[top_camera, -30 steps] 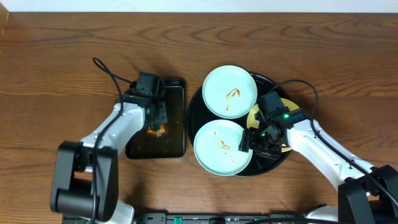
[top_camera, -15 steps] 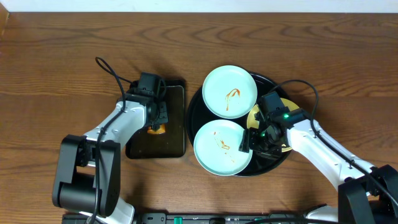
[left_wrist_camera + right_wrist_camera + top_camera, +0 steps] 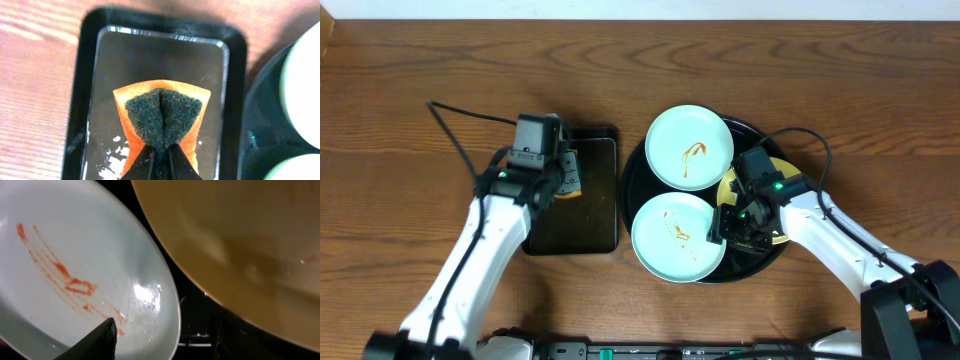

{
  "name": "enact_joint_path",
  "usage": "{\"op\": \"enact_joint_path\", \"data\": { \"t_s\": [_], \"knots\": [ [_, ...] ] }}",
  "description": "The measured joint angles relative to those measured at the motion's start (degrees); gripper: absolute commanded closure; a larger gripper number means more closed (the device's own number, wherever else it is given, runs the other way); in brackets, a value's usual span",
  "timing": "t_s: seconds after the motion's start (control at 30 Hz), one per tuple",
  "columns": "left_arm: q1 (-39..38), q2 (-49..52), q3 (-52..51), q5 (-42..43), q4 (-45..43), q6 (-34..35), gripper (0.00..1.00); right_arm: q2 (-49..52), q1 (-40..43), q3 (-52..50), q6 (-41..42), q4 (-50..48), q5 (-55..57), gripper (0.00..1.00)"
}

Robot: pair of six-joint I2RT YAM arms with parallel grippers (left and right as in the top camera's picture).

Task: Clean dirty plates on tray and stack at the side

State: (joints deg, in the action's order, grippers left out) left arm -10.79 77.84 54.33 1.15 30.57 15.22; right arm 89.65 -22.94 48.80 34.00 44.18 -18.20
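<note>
The left claw [image 3: 160, 150] was clamped on a folded orange sponge [image 3: 162, 112] above the rectangular tray [image 3: 82, 100]. Centre-right, the round tray [image 3: 631, 185] held the upper mint plate [image 3: 689, 147], lower mint plate [image 3: 675, 238] and yellow plate [image 3: 240, 245]. The right claw [image 3: 731, 226] sat at the lower one's right rim; it was apart.

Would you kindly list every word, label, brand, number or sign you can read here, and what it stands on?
None can be read in any view. The plates, the tray, the sponge in the left gripper and the rectangular tray carry no lettering; the sauce marks are only squiggles.
</note>
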Motion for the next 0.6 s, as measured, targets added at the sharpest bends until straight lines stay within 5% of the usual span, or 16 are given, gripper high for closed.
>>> {"op": "enact_joint_path", "data": {
  "t_s": [0.6],
  "knots": [
    [0.0, -15.23, 0.0, -0.02, -3.67, 0.0, 0.86, -0.2, -2.23, -6.78, 1.46, -11.65, 0.15, 0.67]
  ]
}}
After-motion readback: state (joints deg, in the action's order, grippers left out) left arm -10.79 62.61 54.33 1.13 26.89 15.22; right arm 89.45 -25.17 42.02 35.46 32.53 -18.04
